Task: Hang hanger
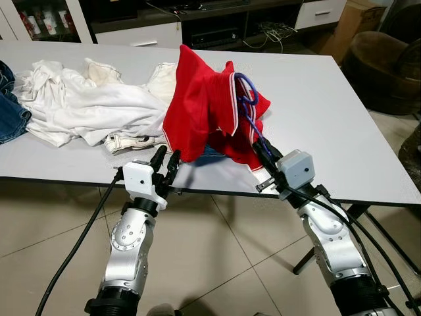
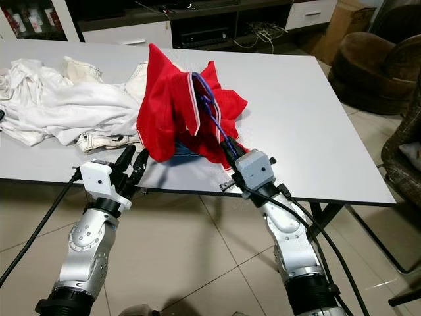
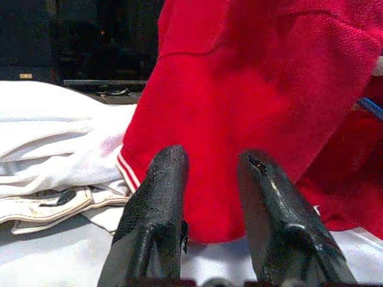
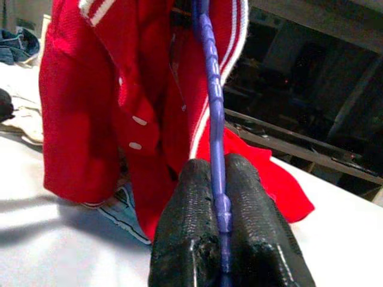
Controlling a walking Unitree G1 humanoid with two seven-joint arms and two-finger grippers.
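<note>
Right gripper (image 4: 220, 209) pinching blue hanger (image 4: 210, 95) inside red shirt (image 1: 200, 112), buttons clear at wrist, left gripper (image 3: 212, 197) parted, empty, white clothes (image 1: 85, 105) alongside on table (image 1: 329, 105)

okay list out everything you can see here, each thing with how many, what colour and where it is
red polo shirt: one, red with white trim, draped over the hanger, mid table
hanger: one, blue-purple, inside the shirt, clamped by the right pincer
white clothes: a pile, white and cream, table's left part
denim pieces: two, blue, one at table's far left edge, one under the red shirt
table: one, white
armchair: one, brown, beyond the table's right end
left pincer: black fingers open, at the table's near edge before the shirt
right pincer: black, shut on the hanger
</note>
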